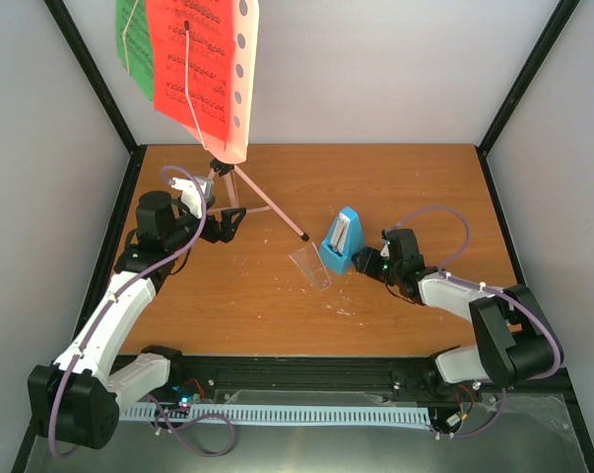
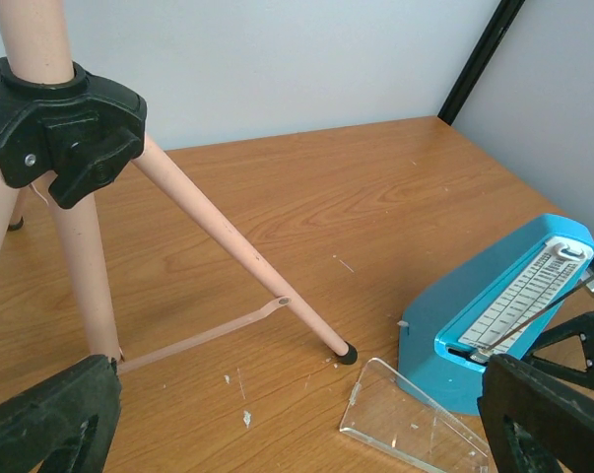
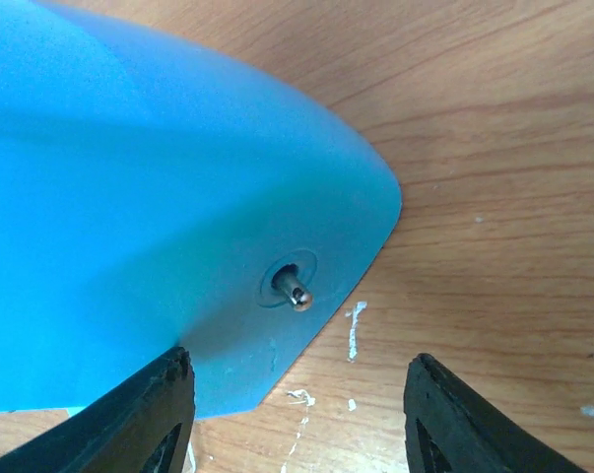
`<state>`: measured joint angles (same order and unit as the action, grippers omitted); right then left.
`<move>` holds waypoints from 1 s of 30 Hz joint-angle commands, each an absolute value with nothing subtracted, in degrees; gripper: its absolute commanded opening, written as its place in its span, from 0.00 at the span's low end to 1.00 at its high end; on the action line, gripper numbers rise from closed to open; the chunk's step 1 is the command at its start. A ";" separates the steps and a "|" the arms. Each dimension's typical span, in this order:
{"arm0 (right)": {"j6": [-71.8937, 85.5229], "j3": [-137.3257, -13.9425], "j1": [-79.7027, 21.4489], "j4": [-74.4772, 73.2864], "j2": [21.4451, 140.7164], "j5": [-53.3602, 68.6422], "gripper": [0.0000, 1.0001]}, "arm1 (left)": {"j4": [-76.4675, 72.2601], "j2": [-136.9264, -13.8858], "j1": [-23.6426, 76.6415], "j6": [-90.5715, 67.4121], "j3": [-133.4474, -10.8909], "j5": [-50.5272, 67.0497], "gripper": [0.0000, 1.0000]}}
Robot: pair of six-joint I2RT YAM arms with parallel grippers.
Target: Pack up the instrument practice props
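Observation:
The pink tripod music stand (image 1: 239, 187) stands at the back left, its hole-punched desk (image 1: 241, 79) carrying a red page (image 1: 190, 59) and a green page (image 1: 132, 44). My left gripper (image 1: 228, 222) is open beside the tripod's legs, holding nothing; one pink leg (image 2: 237, 246) crosses beyond its fingers. The blue pyramid metronome (image 1: 342, 241) stands mid-table with its clear cover (image 1: 311, 268) lying flat in front of it. My right gripper (image 1: 367, 261) is at the metronome's right side, open. Its jaws straddle a lower corner of the blue body (image 3: 129, 197) below a small metal stub (image 3: 295, 288).
The wooden table (image 1: 415, 187) is fenced by a black frame and grey walls. White scuff marks (image 3: 354, 330) dot the wood near the metronome. A black hub (image 2: 65, 123) joins the tripod legs, and thin pink braces (image 2: 198, 335) run low between them.

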<state>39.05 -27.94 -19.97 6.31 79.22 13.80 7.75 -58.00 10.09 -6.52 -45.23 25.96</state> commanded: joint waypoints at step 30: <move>4.84 -34.99 -27.36 18.42 61.43 11.93 1.00 | 8.24 -58.54 10.71 -7.55 -46.60 27.28 0.99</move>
<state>13.65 -31.14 -23.22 14.94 56.93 17.52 7.77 -58.02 10.11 -6.59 -45.23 27.22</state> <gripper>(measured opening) 0.999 0.995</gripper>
